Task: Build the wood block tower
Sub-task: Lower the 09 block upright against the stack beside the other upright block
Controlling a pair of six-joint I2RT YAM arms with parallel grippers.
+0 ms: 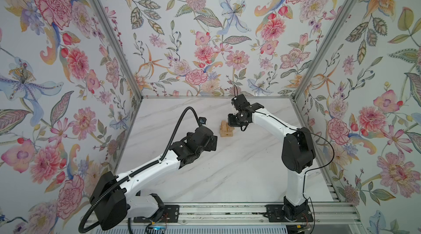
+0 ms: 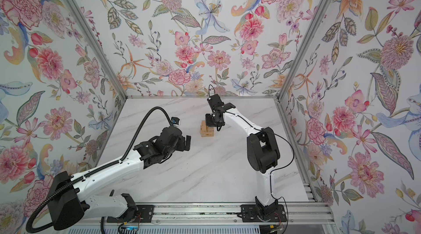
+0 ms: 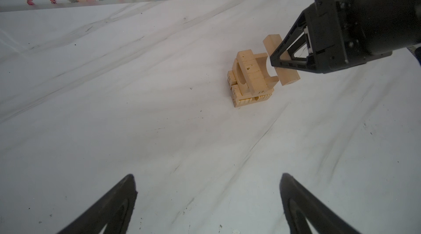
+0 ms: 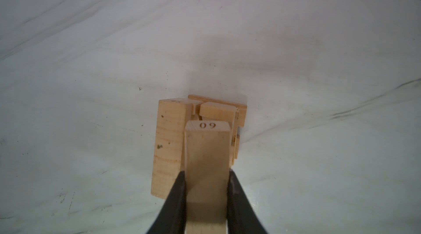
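Flowered wallpaper [image 1: 205, 27] covers the three walls around a white marble-look table [image 1: 227, 176]. A metal rail [image 1: 227, 213] runs along the table's near edge, where both arms are bolted down.

On the left, the left arm [image 1: 148, 169] reaches in over the table. The left claw [image 2: 187, 142] at its end hangs above bare tabletop, jaws spread wide with nothing between them. The left wrist view shows its two dark fingers [image 3: 118, 203] far apart.

The tower [image 1: 226, 128] stands ahead of this claw and well apart from it. It is a small stack of pale wood blocks [image 2: 206, 130]. Flat pieces with dark engraved lines [image 3: 242, 101] lie at the bottom, crossed layers sit above them, and a plain straight block is on top.

Right beside the tower's top is the right claw [image 4: 206, 173], pointing down and closed on a plain wooden bar [image 4: 207, 153], one finger pressed against each long side. The bar sticks out past the fingertips, and its end face carries two engraved digits [image 4: 207, 125]. That end sits just beside the top block, over the tower's upper layer. Whether it touches the stack cannot be told.

The right arm [image 1: 296, 150] rises behind this claw on the right.
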